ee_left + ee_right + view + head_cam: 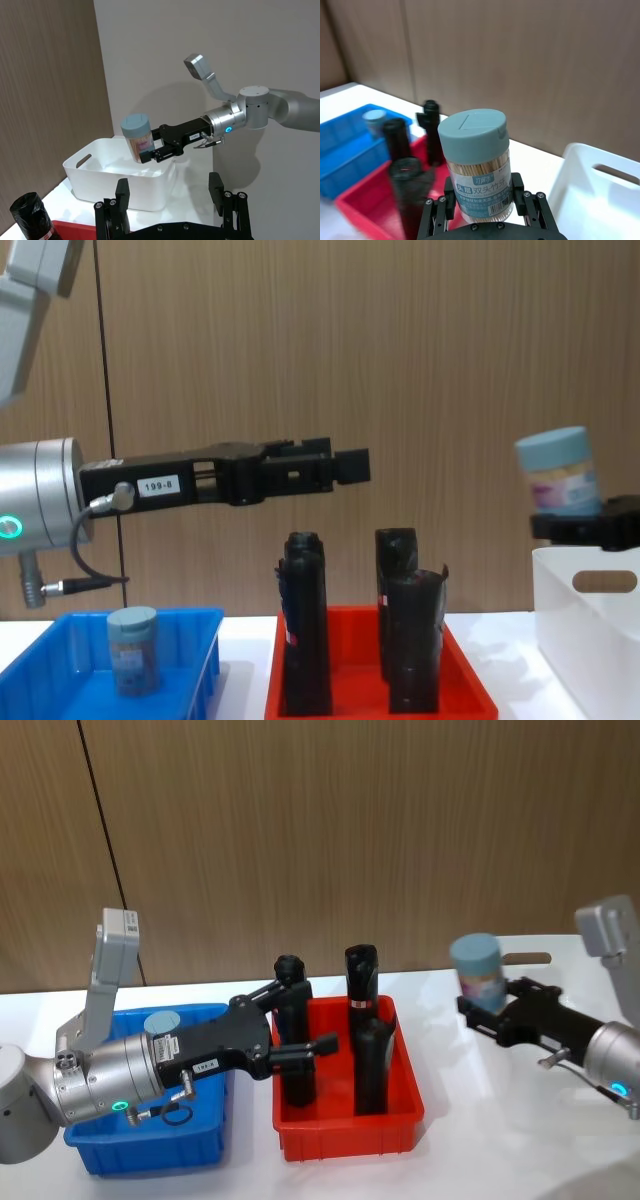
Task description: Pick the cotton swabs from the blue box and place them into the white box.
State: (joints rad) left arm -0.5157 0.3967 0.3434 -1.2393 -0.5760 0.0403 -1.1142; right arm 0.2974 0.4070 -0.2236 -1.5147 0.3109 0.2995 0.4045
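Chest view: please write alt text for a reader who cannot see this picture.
At the right edge, the right gripper holds a tub of cotton swabs above the white box. The left gripper hangs open above a red tray of black rolls, and a second tub stands in the blue box at lower left.

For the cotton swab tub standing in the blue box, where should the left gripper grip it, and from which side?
Probably the upper body just under the lid, coming down from above: the tub stands upright, and the blue box walls shield its lower part from a sideways approach. The left gripper hangs open, higher up.
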